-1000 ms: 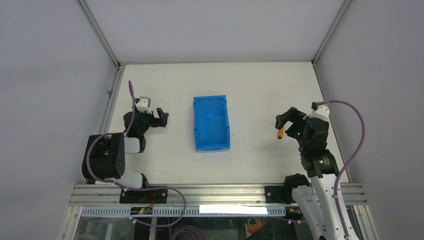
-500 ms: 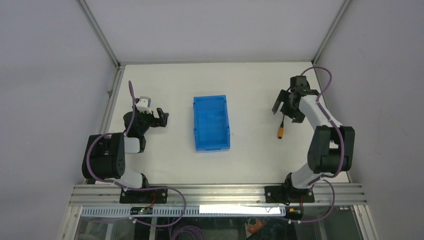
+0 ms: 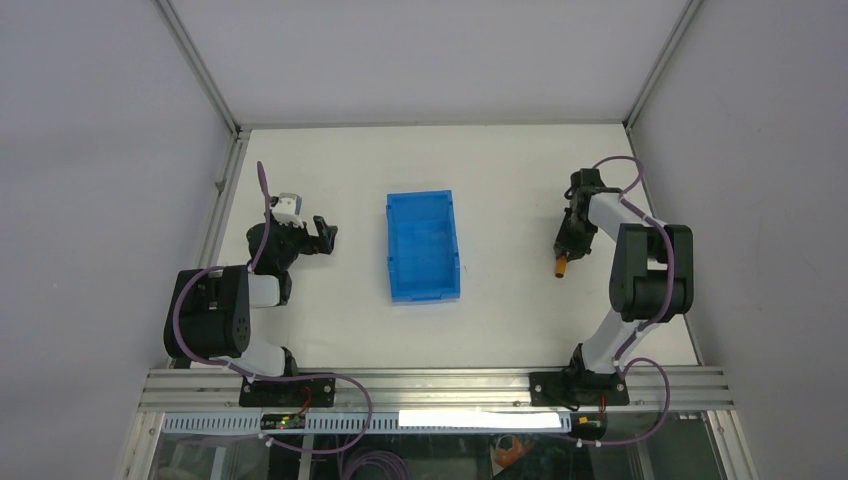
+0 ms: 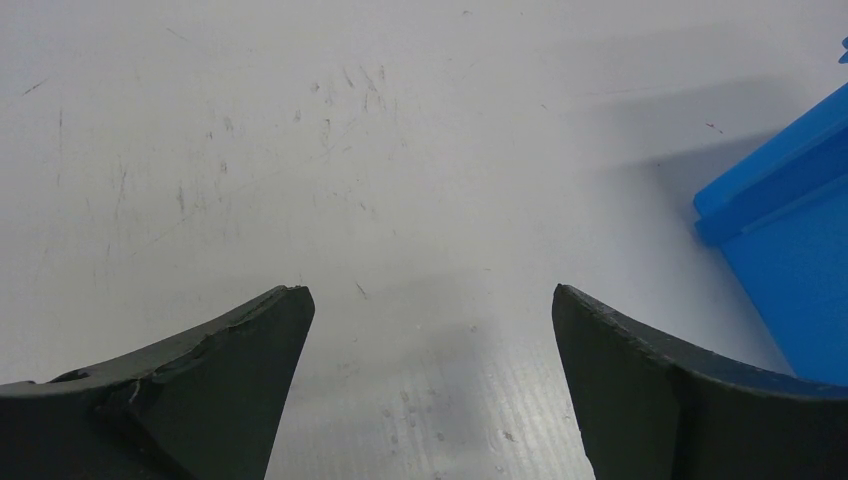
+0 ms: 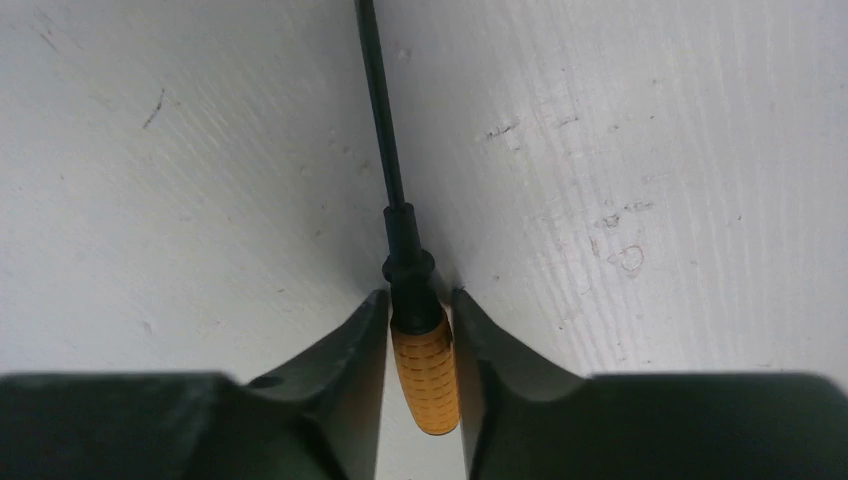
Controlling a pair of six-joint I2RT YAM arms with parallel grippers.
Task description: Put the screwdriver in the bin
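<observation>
Orange handle, progress: the screwdriver (image 5: 405, 250) lay on the white table (image 3: 500, 180) to the right of the bin (image 3: 392, 245) and well apart from it. Nothing of the task was finished. The grasp looked just made or about made, while the lift, the carry across and the drop into the bin were all left to do.
Right pincer: the right gripper (image 5: 418, 310) had narrowed to about the handle's width. Its two dark fingers (image 5: 340, 360) flanked the upper end of the orange grip and looked to press it on both sides. How firm the hold was could not be told.
What it held: only the handle. The black collar and the thin black shaft ran out ahead of the fingertips, flat along the table.
Seen from above: the right gripper (image 3: 565, 245) pointed down at the table, with the orange end of the screwdriver (image 3: 562, 266) showing just below it on the near side.
Bin: bright blue, low-walled, in the middle of the table. No tool showed inside it.
Left pincer: the left gripper (image 4: 430, 310) was spread wide with nothing between its fingers, only bare scratched table under it. A corner of the bin (image 4: 790, 230) showed at the right edge of its view.
Left arm from above: the left gripper (image 3: 325, 233) sat left of the bin, near it but not touching.
Judgement of the next move: a straight lift, then a carry leftward over the bin's right wall.
</observation>
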